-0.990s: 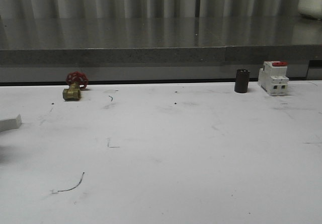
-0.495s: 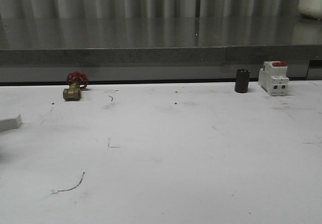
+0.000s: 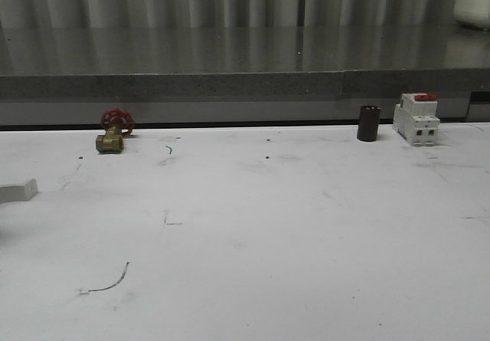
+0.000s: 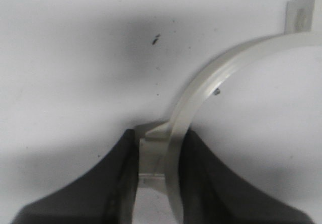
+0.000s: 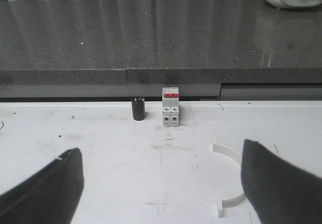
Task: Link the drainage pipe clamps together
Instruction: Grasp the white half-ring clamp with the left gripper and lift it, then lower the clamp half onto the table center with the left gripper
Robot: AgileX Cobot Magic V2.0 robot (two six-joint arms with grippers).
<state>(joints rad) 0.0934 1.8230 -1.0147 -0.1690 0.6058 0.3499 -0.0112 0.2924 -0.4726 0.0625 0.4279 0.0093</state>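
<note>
The left gripper (image 4: 158, 178) has its jaws closed on the first clamp (image 4: 211, 90): the small side tab and the band sit between the two dark fingers (image 4: 118, 183), and the rest of the half-ring curves away from the jaws, ending in a flat flange. In the front view one end of this clamp (image 3: 17, 191) shows above the white surface (image 3: 253, 234). The right gripper (image 5: 161, 189) has its jaws wide open with nothing between them. The second clamp (image 5: 231, 176) lies flat on the surface, just inside the right-hand finger (image 5: 279, 183) and partly behind it
</note>
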